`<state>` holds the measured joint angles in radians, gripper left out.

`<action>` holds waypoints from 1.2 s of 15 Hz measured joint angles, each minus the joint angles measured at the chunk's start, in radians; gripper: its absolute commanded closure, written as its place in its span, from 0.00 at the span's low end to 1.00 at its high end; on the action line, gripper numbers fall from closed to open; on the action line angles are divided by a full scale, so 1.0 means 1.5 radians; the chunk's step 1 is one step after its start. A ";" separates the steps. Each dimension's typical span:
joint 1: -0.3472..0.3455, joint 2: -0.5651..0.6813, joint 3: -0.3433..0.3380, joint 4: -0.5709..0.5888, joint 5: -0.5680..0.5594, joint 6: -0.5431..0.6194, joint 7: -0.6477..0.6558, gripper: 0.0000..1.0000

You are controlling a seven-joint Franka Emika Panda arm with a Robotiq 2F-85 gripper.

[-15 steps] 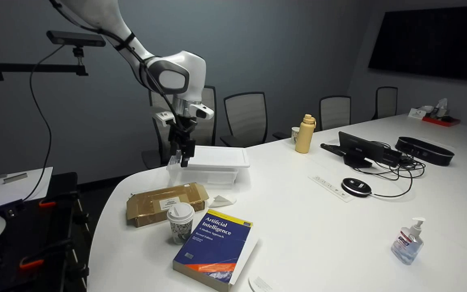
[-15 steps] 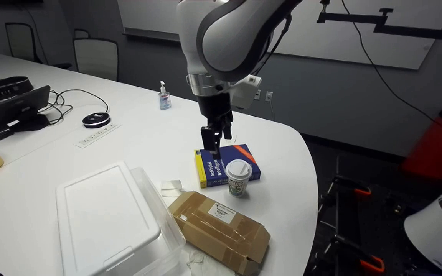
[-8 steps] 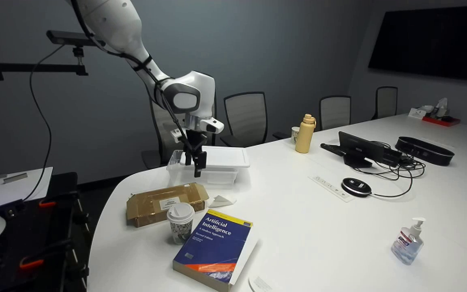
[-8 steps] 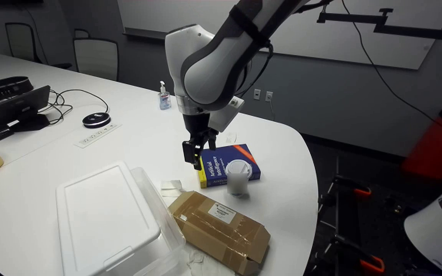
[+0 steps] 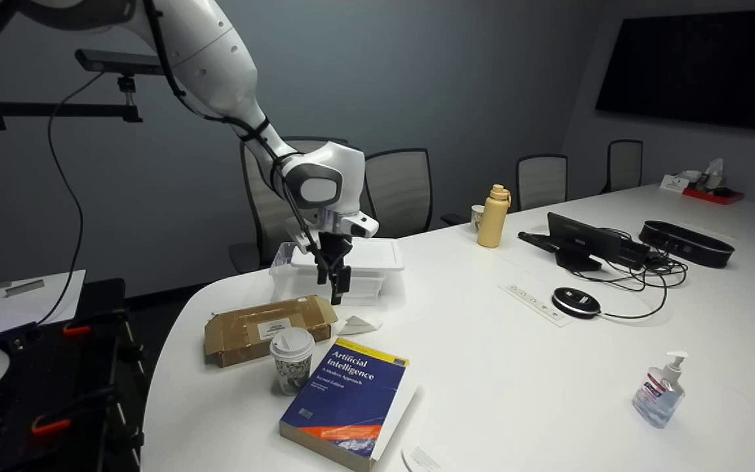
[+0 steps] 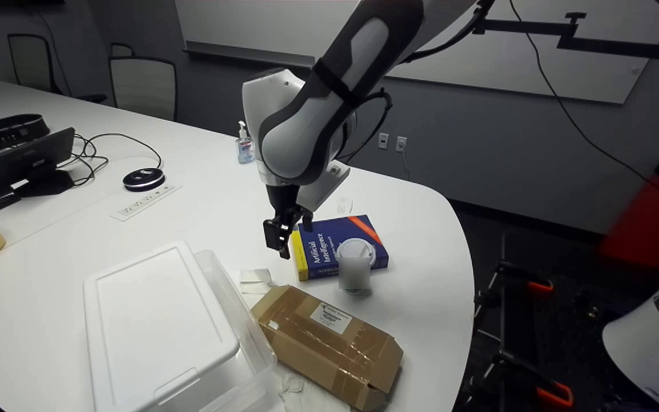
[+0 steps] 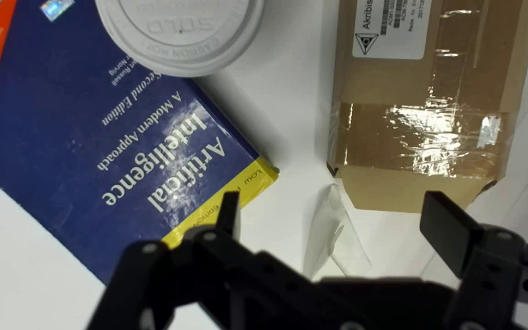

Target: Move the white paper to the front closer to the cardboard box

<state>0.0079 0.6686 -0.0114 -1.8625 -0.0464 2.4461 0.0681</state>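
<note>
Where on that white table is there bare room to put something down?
The table is bare between the book and sanitizer, and again between the bin and bottle. It's crowded where the box, cup, book, paper and bin bunch together, with the fingers hanging close by.

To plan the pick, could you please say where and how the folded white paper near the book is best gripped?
Probably pinch the white paper by its raised fold, from above: that part stands off the table, and the wrist view shows it between open fingers.
</note>
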 measured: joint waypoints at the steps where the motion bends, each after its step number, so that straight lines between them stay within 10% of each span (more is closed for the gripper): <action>1: -0.002 0.015 0.000 0.015 0.001 0.000 0.000 0.00; 18: -0.010 0.188 0.008 0.217 0.047 0.000 -0.001 0.00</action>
<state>-0.0072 0.9504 0.0001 -1.5368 0.0246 2.4455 0.0662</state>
